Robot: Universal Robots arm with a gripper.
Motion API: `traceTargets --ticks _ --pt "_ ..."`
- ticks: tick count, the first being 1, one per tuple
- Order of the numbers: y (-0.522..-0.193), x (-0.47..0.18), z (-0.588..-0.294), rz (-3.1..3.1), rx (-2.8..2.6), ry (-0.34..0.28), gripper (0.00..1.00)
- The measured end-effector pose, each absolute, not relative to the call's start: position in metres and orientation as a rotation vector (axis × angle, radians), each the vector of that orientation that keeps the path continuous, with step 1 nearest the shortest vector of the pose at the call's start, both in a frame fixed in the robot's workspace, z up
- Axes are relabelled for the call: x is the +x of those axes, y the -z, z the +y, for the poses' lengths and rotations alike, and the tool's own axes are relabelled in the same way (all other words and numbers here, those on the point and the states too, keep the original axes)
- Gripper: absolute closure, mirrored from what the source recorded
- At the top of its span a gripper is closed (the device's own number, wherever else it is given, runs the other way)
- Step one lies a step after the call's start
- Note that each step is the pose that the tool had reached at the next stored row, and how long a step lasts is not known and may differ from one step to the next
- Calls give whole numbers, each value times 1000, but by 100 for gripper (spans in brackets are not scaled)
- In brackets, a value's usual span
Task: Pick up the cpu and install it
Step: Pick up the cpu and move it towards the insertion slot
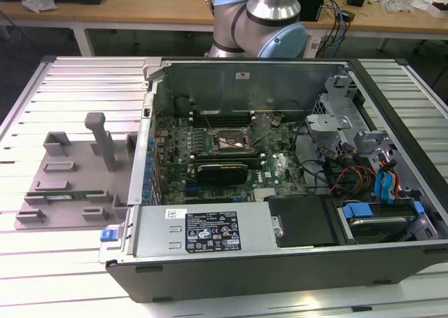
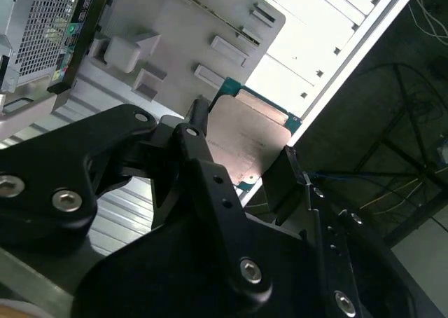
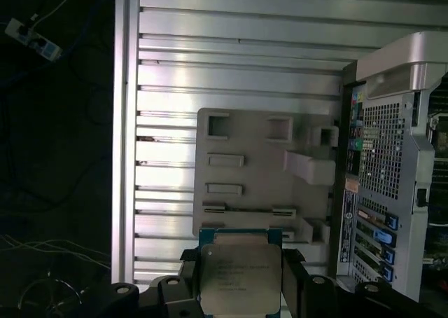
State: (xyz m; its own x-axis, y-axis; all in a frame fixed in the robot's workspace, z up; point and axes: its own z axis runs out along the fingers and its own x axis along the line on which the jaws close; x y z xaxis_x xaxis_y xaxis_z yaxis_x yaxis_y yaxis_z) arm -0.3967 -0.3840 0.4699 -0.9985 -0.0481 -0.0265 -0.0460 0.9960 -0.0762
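**A:** What sits closest in the second wrist view?
**B:** The black linkages of the gripper (image 2: 241, 141). Past them, its two fingers (image 2: 196, 132) pinch the cpu (image 2: 252, 132) by opposite edges, and the green rim shows at the corners.
**A:** And beyond that?
**B:** The grey tray (image 2: 189, 31) on the slatted table (image 2: 315, 45), with the computer case (image 2: 42, 24) beside the tray.
**A:** The first wrist view?
**B:** The gripper (image 3: 241, 265) clamps the cpu (image 3: 241, 279) with its silvery plate facing the camera and a finger against each side. The chip overlaps the edge of the grey tray (image 3: 259, 185), but they do not touch: the chip is held well above it. The vented back of the computer case (image 3: 381, 171) stands next to the tray, on the slatted table (image 3: 231, 52).
**A:** The exterior view?
**B:** The open computer case (image 1: 280, 272) lies on the slatted table (image 1: 70, 80). The black socket frame (image 1: 227, 141) is on the motherboard (image 1: 175, 150), mid-case. The grey tray (image 1: 70, 171) sits just beside the case on the exterior view's left. The arm (image 1: 269, 13) rises behind the case.
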Motion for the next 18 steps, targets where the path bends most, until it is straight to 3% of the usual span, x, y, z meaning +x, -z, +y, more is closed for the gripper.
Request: traceTargets --ticks 2,18 --pt "-466 -396 -384 3111 -72 37 45" --pt "-441 -385 -384 3111 -72 37 45"
